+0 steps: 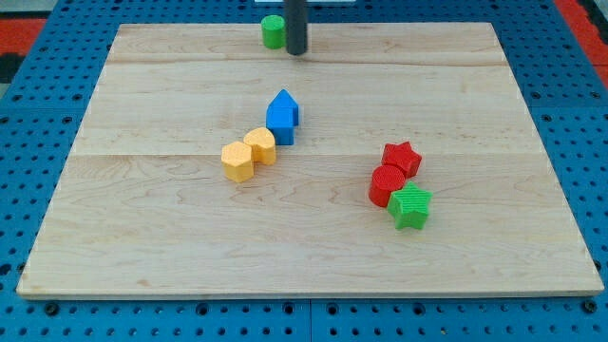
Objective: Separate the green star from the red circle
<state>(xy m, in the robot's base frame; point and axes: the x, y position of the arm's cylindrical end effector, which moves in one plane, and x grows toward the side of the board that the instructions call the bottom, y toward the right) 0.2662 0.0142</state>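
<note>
My tip (pixel 296 51), a bare rod without jaws, is moving just right of the green cylinder (pixel 274 31), well apart from the touching green star (pixel 410 206) and red circle (pixel 387 184) on the desk (pixel 152 237).

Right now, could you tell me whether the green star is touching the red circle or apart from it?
Touching. The green star sits flush against the red circle, no board showing between them. My tip is far off, beside the green cylinder.

Only a short length of the robot shows: a straight, dark grey, almost black rod, round in section and smooth, with no markings, cables or screws visible. My tip (pixel 296 52) ends blunt and slightly rounded.
</note>
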